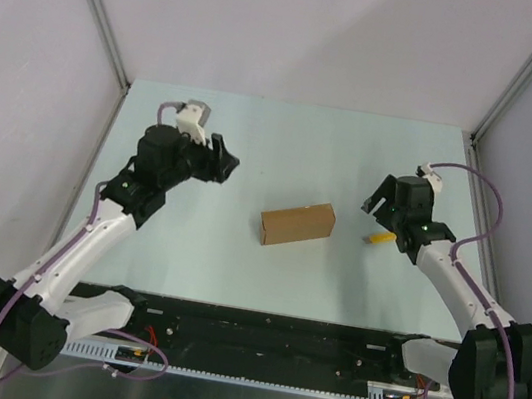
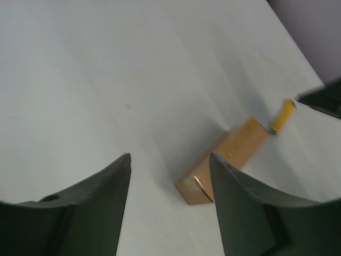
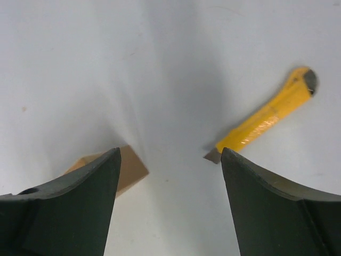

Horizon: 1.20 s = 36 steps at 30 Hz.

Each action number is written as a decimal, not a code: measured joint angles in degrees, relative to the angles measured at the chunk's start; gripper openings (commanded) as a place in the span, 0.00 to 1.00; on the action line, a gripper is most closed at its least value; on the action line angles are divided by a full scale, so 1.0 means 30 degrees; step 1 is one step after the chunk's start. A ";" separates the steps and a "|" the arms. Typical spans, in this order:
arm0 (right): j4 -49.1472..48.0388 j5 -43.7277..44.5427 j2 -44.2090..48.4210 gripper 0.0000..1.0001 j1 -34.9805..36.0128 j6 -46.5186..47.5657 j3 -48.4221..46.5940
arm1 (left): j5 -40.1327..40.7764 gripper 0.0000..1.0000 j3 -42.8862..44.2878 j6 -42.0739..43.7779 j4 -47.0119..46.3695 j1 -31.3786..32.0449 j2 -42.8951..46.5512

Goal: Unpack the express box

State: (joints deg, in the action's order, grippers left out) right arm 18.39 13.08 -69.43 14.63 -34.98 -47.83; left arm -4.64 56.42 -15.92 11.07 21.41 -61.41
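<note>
Dead centre on the table, your express box sits shut. Both claws gape empty: left gripper at ten o'clock, right gripper by the yellow knife at three. A skewed pinch could skid it.

No writing or number is legible on the express box.

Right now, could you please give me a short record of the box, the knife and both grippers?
express box: lying flat, flap looks shut, untouched
utility knife: yellow, lying right of the box, apart from it, blade tip out
left gripper: open, empty, pointed toward the box
right gripper: open, empty, close beside the knife
</note>
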 measured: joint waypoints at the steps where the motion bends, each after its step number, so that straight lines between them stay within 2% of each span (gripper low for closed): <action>1: -0.0306 -0.0350 -0.0044 0.75 0.0124 0.0204 0.0007 | -0.1056 0.56 -0.0488 0.0029 -0.0007 0.0073 0.0182; 4: -0.1246 -0.1778 -0.0743 0.73 0.0386 0.0612 -0.0175 | -0.3184 0.56 -0.2040 0.0117 0.0029 0.0823 0.0641; 6: -0.1880 -0.2871 -0.1887 0.72 0.0576 0.0838 -0.0605 | -0.3927 0.57 -0.3075 0.0204 0.0138 0.2237 0.0933; 8: -0.2353 -0.3723 -0.3191 0.70 0.0823 0.0976 -0.1341 | -0.4058 0.60 -0.3701 0.0532 0.0357 0.4728 0.1078; 11: -0.2703 -0.4444 -0.5049 0.69 0.1188 0.1042 -0.2215 | -0.4510 0.60 -0.3905 0.0838 0.0364 0.7257 0.0852; 15: -0.3344 -0.5428 -0.7104 0.68 0.1472 0.1035 -0.3468 | -0.4481 0.59 -0.3905 0.1129 0.0146 0.8633 -0.0532; 18: -0.3672 -0.6200 -0.8429 0.67 0.1523 0.1035 -0.4226 | -0.4131 0.53 -0.3883 0.1392 0.0138 0.9566 -0.2208; 21: -0.3745 -0.6798 -0.9267 0.66 0.1515 0.1020 -0.4597 | -0.3891 0.45 -0.3869 0.1464 0.0146 1.0193 -0.3898; 27: -0.3228 -0.7701 -0.9537 0.65 0.1515 0.0809 -0.4677 | -0.1282 0.46 -0.3869 0.1020 0.0131 1.0316 -0.5588; 30: -0.2331 -0.7854 -0.9493 0.64 0.1530 0.0648 -0.4728 | 0.0168 0.42 -0.3854 0.0350 -0.0095 1.0105 -0.5778; 36: -0.0138 -0.7315 -0.8823 0.63 0.1880 0.0291 -0.4750 | 0.1158 0.40 -0.3118 -0.0794 -0.0678 0.9551 -0.8080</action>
State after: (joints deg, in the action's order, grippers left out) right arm 17.98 -8.86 -95.90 20.27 -34.11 -62.08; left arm -1.17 47.07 -18.31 9.04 50.06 -85.65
